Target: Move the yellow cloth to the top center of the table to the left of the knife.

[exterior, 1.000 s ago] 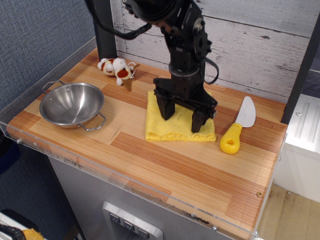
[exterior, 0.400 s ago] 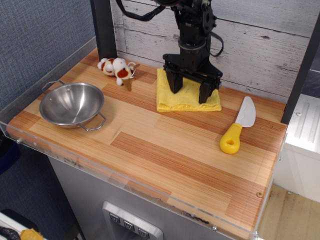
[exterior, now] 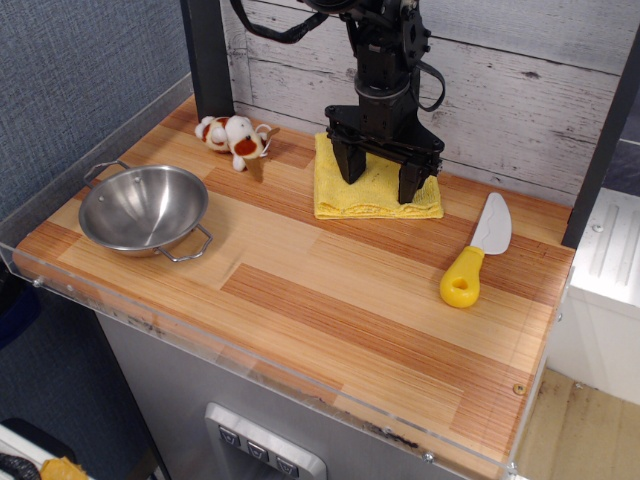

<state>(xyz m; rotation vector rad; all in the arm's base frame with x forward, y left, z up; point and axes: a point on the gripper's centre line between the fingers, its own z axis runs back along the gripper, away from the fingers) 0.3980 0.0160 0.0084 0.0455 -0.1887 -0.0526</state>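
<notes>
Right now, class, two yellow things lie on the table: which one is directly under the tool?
The yellow cloth, lying beneath the open tool. The knife, yellow only at its handle, lies apart to the right.

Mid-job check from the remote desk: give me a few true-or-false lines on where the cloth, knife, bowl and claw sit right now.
1. The yellow cloth lies at the back of the table, left of the knife. True.
2. The claw is over the steel bowl. False: it is over the cloth, fingers spread.
3. The knife rests on the cloth. False: it lies apart, on bare wood to the right.
4. A small stuffed dog lies behind the bowl. True.
5. The bowl holds the cloth. False: the bowl is empty.
</notes>
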